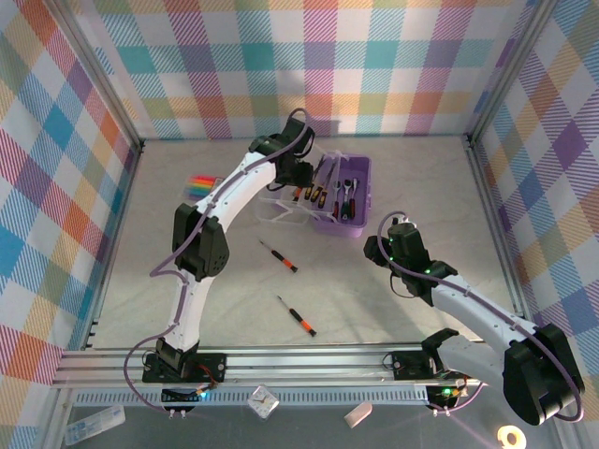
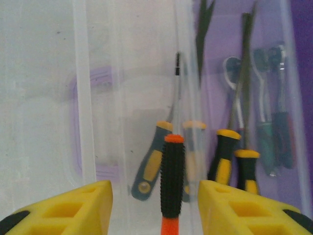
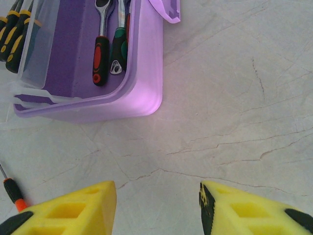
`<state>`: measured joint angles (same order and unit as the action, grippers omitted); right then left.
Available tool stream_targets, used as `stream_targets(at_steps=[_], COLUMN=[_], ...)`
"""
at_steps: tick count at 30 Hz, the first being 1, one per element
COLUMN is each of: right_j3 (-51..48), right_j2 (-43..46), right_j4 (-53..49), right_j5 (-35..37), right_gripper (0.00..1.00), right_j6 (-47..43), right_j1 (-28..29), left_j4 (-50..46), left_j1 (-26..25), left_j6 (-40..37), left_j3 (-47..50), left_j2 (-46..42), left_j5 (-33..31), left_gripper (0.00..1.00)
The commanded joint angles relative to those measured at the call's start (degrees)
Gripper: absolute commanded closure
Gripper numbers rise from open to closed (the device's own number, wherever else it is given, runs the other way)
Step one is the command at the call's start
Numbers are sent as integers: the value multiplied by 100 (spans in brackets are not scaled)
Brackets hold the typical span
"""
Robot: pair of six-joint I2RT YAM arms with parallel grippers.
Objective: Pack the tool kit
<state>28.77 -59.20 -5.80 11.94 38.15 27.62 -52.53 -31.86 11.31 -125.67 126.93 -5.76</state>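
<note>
Purple plastic, the box (image 1: 365,187) stands open with its clear lid (image 1: 276,208) laid flat against its left side, so the compartment can be loaded from above. Inside the box, the left wrist view shows yellow-handled screwdrivers (image 2: 224,161) lying lengthwise next to chrome ratchet wrenches (image 2: 266,127). Packed parallel like this, they leave room for more.

The left gripper (image 1: 301,180) hangs over the seam where the lid meets the box. Its fingers (image 2: 73,208) are about half open. A black-and-orange screwdriver (image 2: 172,181) sits between them and touches neither pad, so it looks released rather than clamped. Whether it rests on the lid or on the box's edge I cannot tell. Its shaft lines up with the tools already packed, probably so it can lie alongside them.

The right gripper (image 1: 374,245) waits just beside the box's near right corner. Its jaws are parted with nothing between them, only bare table (image 3: 234,98). From there it looks onto the box wall (image 3: 132,103) and the red-gripped wrench (image 3: 101,54).

2 loose screwdrivers lie on the near side of the box: 1 near it (image 1: 279,255) and 1 further off toward the arm bases (image 1: 297,316). The packing is therefore partly done, by my reckoning. A rainbow-striped pack (image 1: 199,185) lies well apart beyond the lid, and it is not part of the kit.
</note>
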Motion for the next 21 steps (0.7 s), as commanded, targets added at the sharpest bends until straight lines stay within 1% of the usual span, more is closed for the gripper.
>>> stream_targets(at_steps=[1,2,5,8,10,12,15,21], right_j3=[-30,-30,5,38,138,194,199,270], right_j2=[-10,-42,-162,-311,-430,-503,-548,-636], right_j4=[197,212,241,245,155,92,121,22], right_j5=[3,-6,-67,-87,-87,-100,-172,-218], right_gripper=[51,51,51,51,50,50,50,49], right_j6=[-85,-79,-76,-78,-105,-107,-100,-86], right_j1=[-2,-2,-2,-2,-2,-2,-2,-2], left_j4=[40,145,747,1629,2073,2164,1960,1703], left_j1=[-40,-40,-40,-45,-46,-49,-49,-147], left_j6=[146,189,378,776,1145,1518,2090,3374], left_j3=[203,419,1525,3129,4163,4972,5855,7039], left_j2=[-944,-1176,-2085,-3231,-3954,-4451,-4937,-5315], left_j5=[200,213,239,137,-41,-186,-292,-388], left_gripper=[50,49,48,41,37,35,34,36])
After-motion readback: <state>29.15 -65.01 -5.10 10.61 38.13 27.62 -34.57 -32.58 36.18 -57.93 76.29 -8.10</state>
